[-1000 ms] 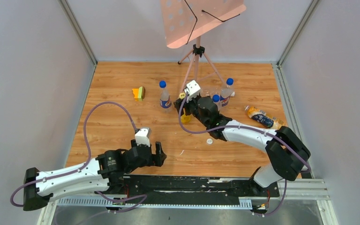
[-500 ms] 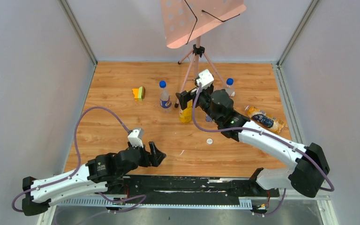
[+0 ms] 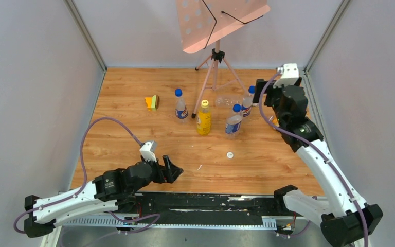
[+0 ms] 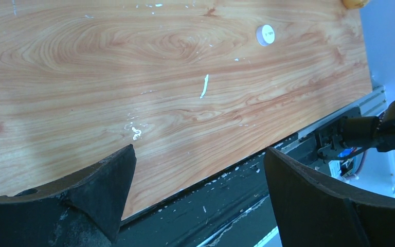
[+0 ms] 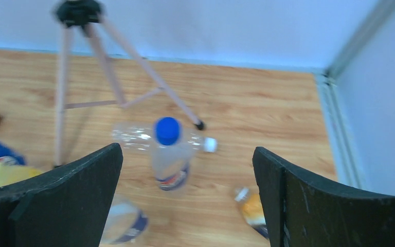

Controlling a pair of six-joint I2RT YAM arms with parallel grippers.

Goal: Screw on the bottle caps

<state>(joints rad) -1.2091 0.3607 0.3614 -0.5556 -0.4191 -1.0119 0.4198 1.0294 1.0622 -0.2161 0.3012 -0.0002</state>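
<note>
The white cap (image 3: 230, 154), near the yellow bottle (image 3: 203, 118), is judged light and slippery; best pinched across its rim; left gripper (image 4: 199, 152) and right gripper (image 5: 185, 154) are spread wide, empty.

Wood-grain counter (image 3: 118, 139); a capped yellow bottle (image 3: 202, 119) stands near centre; first blue-capped bottle (image 3: 181, 107) at its ten o'clock, second blue-capped bottle (image 3: 233, 122) at three, third blue-capped bottle (image 3: 247, 104) at two; a loose white cap (image 3: 230, 154) at five; a yellow-green block (image 3: 152, 102) farther at ten; tripod (image 3: 215, 64) at twelve.
</note>
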